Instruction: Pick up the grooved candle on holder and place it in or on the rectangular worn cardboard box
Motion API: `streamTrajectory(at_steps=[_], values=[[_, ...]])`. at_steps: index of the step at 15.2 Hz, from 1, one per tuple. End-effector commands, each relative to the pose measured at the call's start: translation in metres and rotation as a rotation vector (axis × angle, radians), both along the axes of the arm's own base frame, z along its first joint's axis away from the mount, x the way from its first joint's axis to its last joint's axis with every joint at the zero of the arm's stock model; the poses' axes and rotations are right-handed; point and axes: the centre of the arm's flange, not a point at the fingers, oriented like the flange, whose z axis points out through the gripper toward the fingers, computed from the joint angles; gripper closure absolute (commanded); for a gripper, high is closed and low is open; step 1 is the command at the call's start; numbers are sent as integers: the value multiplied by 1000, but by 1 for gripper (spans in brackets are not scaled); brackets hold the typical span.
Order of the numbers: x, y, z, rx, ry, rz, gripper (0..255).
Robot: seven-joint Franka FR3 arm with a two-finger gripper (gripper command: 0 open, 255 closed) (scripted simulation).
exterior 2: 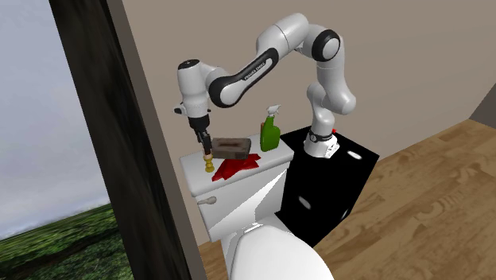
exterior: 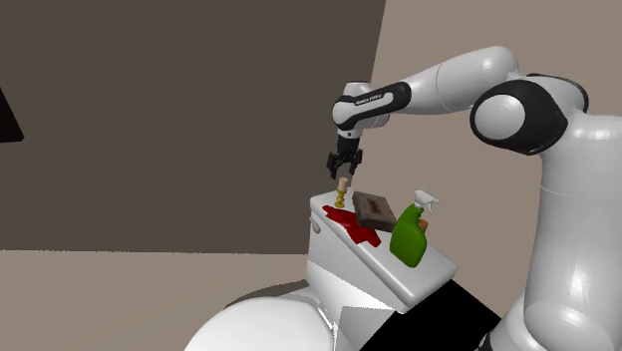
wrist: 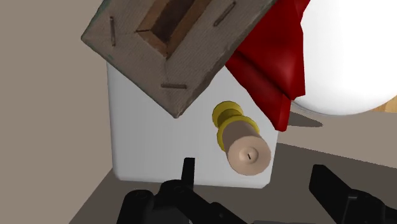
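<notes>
the all-black two-finger claw (wrist: 253, 168) sits nearest in the wrist view, its fingers (wrist: 188, 170) standing wide apart and holding nothing; just beyond them, roughly centred in the gap and touching neither finger, is the top of the short beige grooved candle (wrist: 248, 154) with its small wick, upright on a shiny yellow-gold turned holder (wrist: 226, 118); the shoulder view puts the claw directly over the candle, its tips close above the top; the candle stands near the corner of the flat white toilet tank lid (wrist: 146, 133), just beside a crumpled red cloth (wrist: 280, 60) and near the rectangular worn grey-brown cardboard box (wrist: 137, 60), which lies open side up on the same lid; a green plastic spray bottle (exterior: 409, 239) stands past the box, well apart from the candle; the candle and holder look light and stiff, but the piece is tall on a narrow base, so it should tip easily if nudged sideways; the holder looks slick, and the candle body may mark under hard pressure; the better hold is probably across the candle's cylinder, low enough for the pads to seat, squeezing gently; from here that calls for a straight descent before closing.
</notes>
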Motion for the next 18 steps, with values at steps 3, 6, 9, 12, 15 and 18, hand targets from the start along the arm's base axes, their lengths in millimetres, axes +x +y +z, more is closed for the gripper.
streamTrajectory(at_steps=[3,6,9,12,15,18], values=[[6,-2,-19,-3,0,-1,0],[6,-2,-35,-3,0,-1,0],[6,-2,-43,-3,0,-1,0],[6,-2,-43,-3,0,-1,0],[6,-2,-43,-3,0,-1,0],[6,-2,-43,-3,0,-1,255]])
